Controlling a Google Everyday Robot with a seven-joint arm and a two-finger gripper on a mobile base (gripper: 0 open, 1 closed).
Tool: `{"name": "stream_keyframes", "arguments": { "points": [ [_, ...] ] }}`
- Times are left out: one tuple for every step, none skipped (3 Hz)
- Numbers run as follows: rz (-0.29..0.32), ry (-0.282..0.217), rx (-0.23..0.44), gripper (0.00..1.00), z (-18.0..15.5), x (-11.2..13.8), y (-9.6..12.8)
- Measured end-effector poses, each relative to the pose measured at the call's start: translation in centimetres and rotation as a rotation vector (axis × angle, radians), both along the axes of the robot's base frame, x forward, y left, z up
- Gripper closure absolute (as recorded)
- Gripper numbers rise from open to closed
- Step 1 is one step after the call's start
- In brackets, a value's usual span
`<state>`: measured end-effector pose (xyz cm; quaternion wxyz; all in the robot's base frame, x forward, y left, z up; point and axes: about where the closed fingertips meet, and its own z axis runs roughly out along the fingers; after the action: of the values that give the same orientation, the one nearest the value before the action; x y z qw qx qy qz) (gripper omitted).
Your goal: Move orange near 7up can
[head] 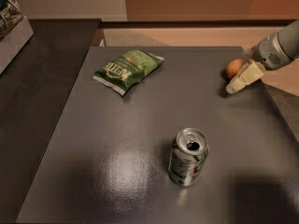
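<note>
The orange lies near the far right edge of the dark grey table. My gripper comes in from the right on a grey arm and sits right against the orange, its cream-coloured part crossing the orange's front right side. The 7up can stands upright in the near middle of the table, silver and green with its opened top showing, well apart from the orange and the gripper.
A flat green chip bag lies at the far left-middle of the table. A dark counter runs along the left, with a box of packets at the far left corner. The table's right edge is close to the orange.
</note>
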<state>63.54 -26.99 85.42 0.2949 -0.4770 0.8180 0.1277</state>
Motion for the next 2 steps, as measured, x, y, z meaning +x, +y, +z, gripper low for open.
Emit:
{"name": "stream_keyframes", "arguments": {
  "points": [
    [-0.013, 0.025, 0.002, 0.06, -1.18, 0.13, 0.06],
    [-0.033, 0.021, 0.003, 0.28, -1.01, -0.1, -0.29]
  ]
}}
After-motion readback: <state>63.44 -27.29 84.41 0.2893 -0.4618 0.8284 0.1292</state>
